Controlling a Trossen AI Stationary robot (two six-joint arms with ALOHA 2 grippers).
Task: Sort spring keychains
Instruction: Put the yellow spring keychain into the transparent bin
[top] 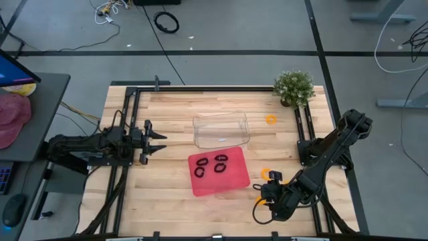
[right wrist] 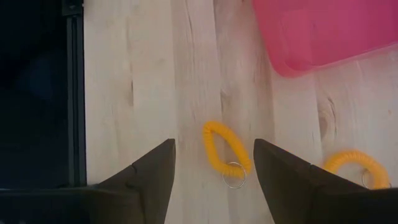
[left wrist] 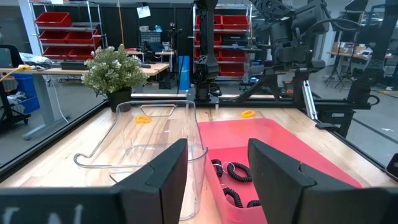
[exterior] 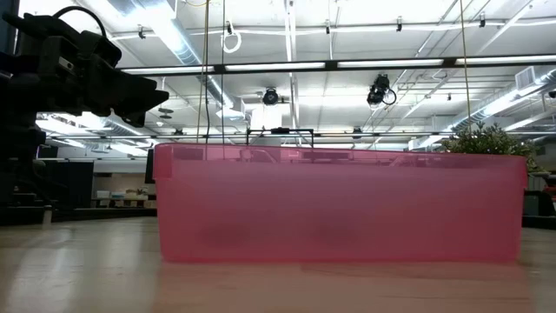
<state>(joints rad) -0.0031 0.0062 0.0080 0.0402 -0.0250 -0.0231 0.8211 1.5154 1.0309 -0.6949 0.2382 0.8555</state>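
Observation:
Four black spring keychains [top: 212, 165] lie in the red tray [top: 231, 187]; the left wrist view shows them too [left wrist: 233, 172]. An orange keychain [right wrist: 225, 149] lies flat on the wood near the tray's right corner. My right gripper [right wrist: 214, 149] hangs open above it, slanting down, one finger on either side and clear of it. A second orange one [right wrist: 354, 163] lies beside it, and a third [top: 270, 119] lies near the plant. My left gripper [top: 159, 142] waits open and level at the table's left, holding nothing.
A clear plastic tray [top: 221, 129] stands just beyond the red one. A potted plant [top: 293, 88] sits at the far right corner. Black frame rails [top: 306, 127] run along the table's sides. In the low view the red tray's wall [exterior: 339, 204] blocks most of the table.

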